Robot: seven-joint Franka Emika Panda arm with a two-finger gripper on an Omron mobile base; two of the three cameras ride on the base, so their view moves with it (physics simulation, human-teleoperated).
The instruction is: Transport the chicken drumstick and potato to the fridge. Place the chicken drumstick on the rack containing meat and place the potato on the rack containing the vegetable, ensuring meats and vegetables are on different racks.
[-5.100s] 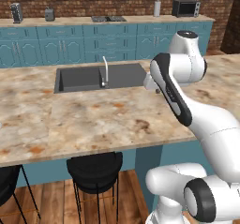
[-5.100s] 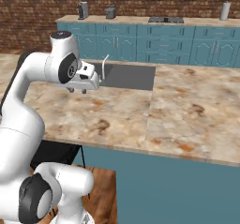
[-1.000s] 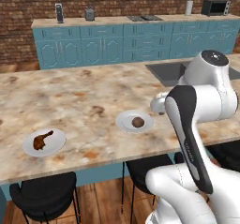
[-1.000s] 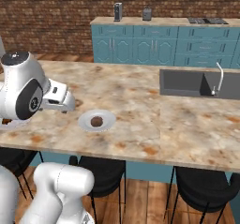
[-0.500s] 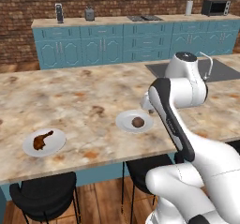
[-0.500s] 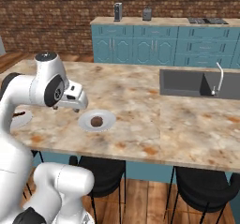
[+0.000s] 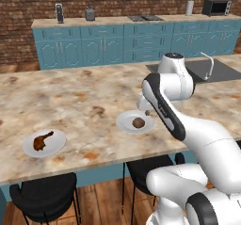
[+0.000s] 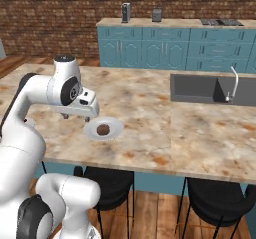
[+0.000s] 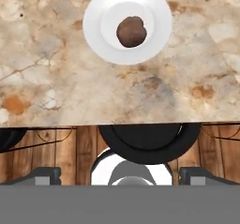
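I take the small white round plate (image 7: 135, 123) on the speckled beige marble island counter (image 7: 84, 106) as my landmark. The small brown rounded potato (image 7: 138, 122) sits at its centre, and in the hand view the potato (image 9: 131, 31) lies in the plate's shallow well, so it should not roll while I line up.

The robot's two-finger gripper (image 8: 80, 112) hangs above the counter just beside the plate, on the side nearer the robot's base in the right base view, not touching plate or potato. From the left base view it appears above the plate's right-hand rim, mostly hidden by the white forearm. Its jaws are apart; the fingertips (image 9: 44, 175) are only dim grey blocks at the bottom of the hand view. It holds nothing that I can see.

The brown chicken drumstick (image 7: 43, 140) lies on a second white round plate (image 7: 44, 144), well apart from the landmark plate and nearer the counter's front edge, towards the left in the left base view. Below the counter edge by the landmark plate stands a black round stool (image 9: 143, 141).

I judge the wrist is held high and looking down on purpose, to centre the potato before descending. Nothing has gone to the fridge yet.
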